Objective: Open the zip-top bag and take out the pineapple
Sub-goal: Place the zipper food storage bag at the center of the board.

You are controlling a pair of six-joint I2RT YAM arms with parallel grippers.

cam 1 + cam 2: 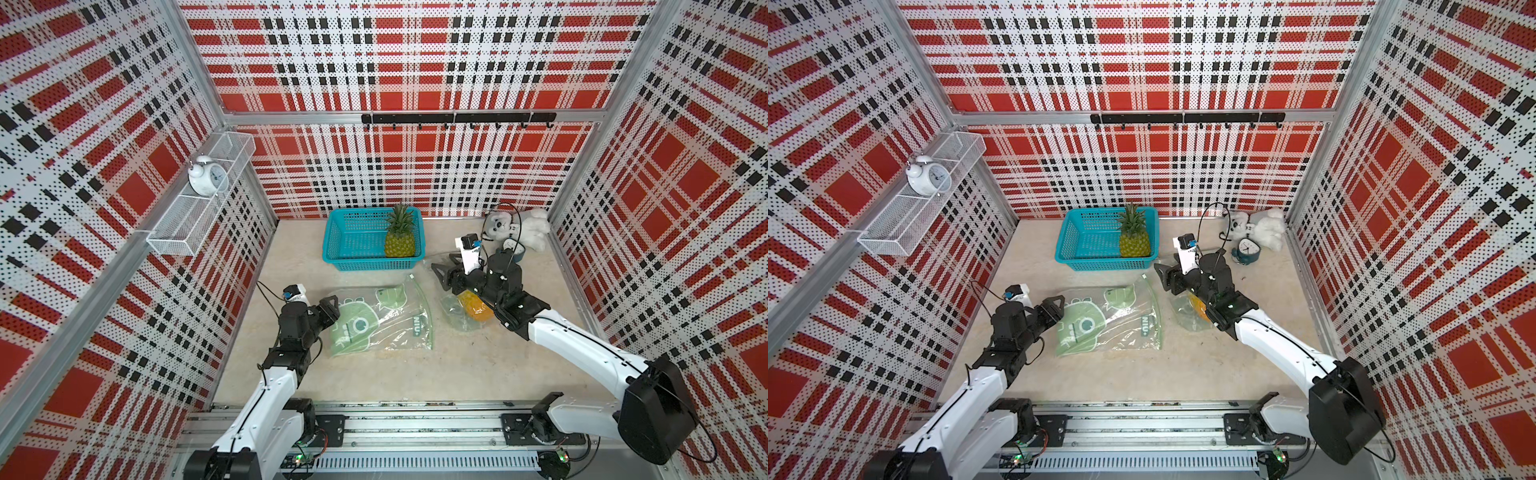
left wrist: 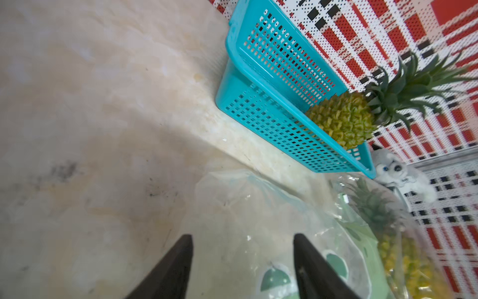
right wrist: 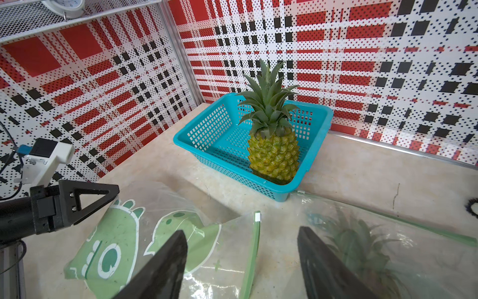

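Observation:
A pineapple (image 1: pixel 400 239) stands upright at the right end of the blue basket (image 1: pixel 353 241). A clear zip-top bag with a green dinosaur print (image 1: pixel 382 320) lies flat in front of the basket, with its green zip strip (image 3: pixel 254 248) along its right edge. Nothing shows inside it. My left gripper (image 1: pixel 336 308) hovers open over the bag's left edge. The clear film shows under the gap between its fingers (image 2: pixel 243 236). My right gripper (image 1: pixel 440 274) is open above the floor right of the zip strip. A second clear bag (image 3: pixel 362 246) under my right arm holds another pineapple (image 1: pixel 471 303).
A white plush toy (image 1: pixel 528 226) and a teal alarm clock (image 1: pixel 1248 249) sit in the back right corner. A white alarm clock (image 1: pixel 205 176) stands on the wire shelf on the left wall. A black hook rail (image 1: pixel 457 118) runs along the back wall.

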